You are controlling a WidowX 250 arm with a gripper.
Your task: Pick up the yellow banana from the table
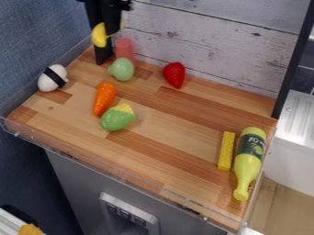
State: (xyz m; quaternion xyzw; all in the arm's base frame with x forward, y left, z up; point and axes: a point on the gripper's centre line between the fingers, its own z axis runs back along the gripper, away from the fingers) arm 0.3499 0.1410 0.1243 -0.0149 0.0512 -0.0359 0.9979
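Well, claw [104,59] clamped on a yellow toy [99,35], pink cylinder [124,48] and rounded green toy [122,69] crowded close beside.

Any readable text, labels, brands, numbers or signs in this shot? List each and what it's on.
Dark label on the yellow-green bottle: pale characters, too small and partly turned away to quote reliably.
Grey panel on the front below the wooden top: small dark squares in a row; any marks on them too small to read.
No text I can quote with confidence.
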